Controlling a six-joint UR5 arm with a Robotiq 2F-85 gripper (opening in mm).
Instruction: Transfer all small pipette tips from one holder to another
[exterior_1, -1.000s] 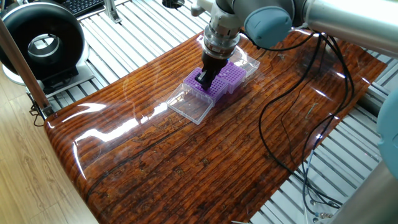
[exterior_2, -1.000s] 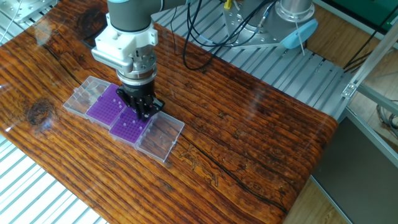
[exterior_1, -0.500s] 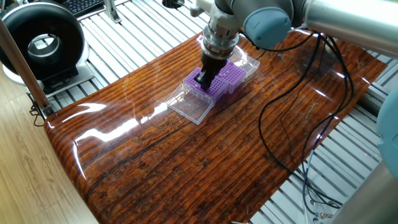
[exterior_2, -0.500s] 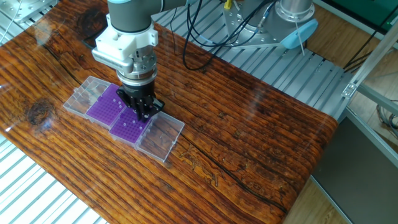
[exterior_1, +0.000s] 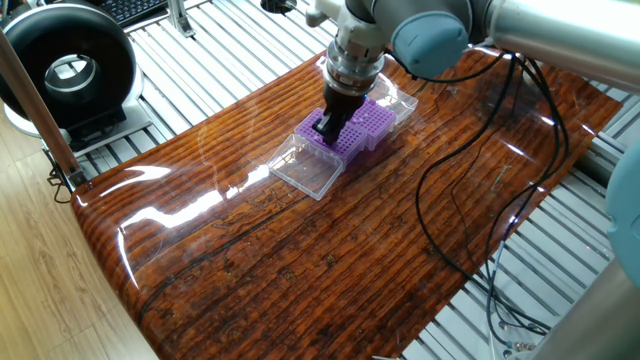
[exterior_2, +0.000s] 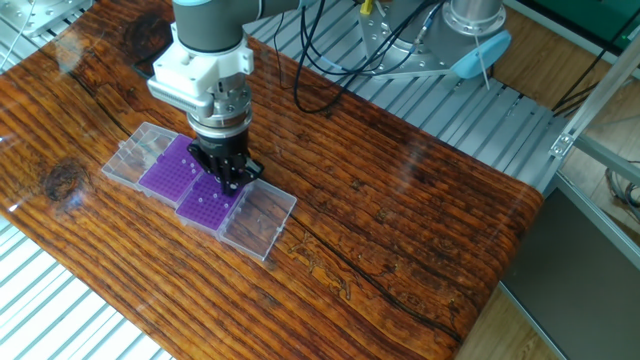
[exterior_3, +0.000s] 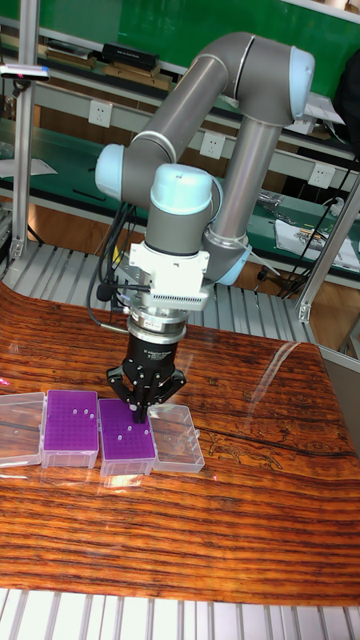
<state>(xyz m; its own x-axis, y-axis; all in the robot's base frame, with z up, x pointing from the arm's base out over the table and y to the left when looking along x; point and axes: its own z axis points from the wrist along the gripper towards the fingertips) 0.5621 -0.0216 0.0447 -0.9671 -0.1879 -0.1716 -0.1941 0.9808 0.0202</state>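
In one fixed view the gripper (exterior_1: 326, 127) points straight down over the near purple rack (exterior_1: 330, 139), its tips at the grid; how wide the fingers stand cannot be told. The second rack (exterior_1: 373, 120) lies just beyond, both on the wooden tabletop (exterior_1: 300, 250). In the other fixed view the gripper (exterior_2: 229, 181) sits at the far edge of the right rack (exterior_2: 207, 205), beside the left rack (exterior_2: 166, 171). In the tall fixed view the gripper (exterior_3: 137, 408) meets the right rack (exterior_3: 126, 437), fingers converging; whether a tip is gripped is unclear. No readable writing shows.

Pincer (exterior_3: 140, 408) tips' grip indiscernible
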